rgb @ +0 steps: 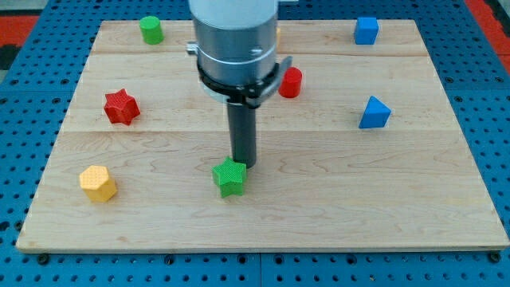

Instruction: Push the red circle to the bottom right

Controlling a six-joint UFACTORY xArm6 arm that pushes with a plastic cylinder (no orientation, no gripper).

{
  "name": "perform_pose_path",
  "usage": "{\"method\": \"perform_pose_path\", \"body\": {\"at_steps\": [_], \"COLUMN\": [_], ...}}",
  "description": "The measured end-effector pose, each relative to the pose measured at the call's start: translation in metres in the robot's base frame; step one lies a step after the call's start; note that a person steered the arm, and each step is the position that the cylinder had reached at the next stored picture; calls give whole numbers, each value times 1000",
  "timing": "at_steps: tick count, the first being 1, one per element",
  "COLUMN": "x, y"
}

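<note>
Plainly the task is barely begun, as I judge it: the red circle point(290, 82) sits in the upper middle of the worktop point(319, 199), just to the view's right of the arm's grey housing, well apart from the bottom right corner where it should end up; my tip point(243, 163) is not at it at all but lower down, touching or just above the upper edge of the green star point(230, 177) near the board's centre; so the whole push toward the view's bottom right is left to do, and the tip must first get round to the circle's upper left side; the end effector is a plain dark rod with nothing to part or close, so no open or closed state applies; the worktop is pale wood in glued planks with visible grain, resting on a blue perforated base; the blocks look like matte printed plastic with fine ribbing: a red star point(121, 106) and yellow hexagon point(98, 183) at the view's left, a green cylinder point(151, 29) top left, a blue cube point(366, 30) top right, a blue triangle point(374, 113) at the right.
</note>
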State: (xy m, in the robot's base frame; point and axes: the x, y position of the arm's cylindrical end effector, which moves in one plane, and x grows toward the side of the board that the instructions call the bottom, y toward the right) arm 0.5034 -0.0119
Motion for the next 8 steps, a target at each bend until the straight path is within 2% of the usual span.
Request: {"method": "perform_pose_path", "body": {"at_steps": [1,2,3,4,5,7,8], "x": [-8,-52,-128,-153,-169,-185,-164], "y": [12,60,28,-4,-3,104,117]}}
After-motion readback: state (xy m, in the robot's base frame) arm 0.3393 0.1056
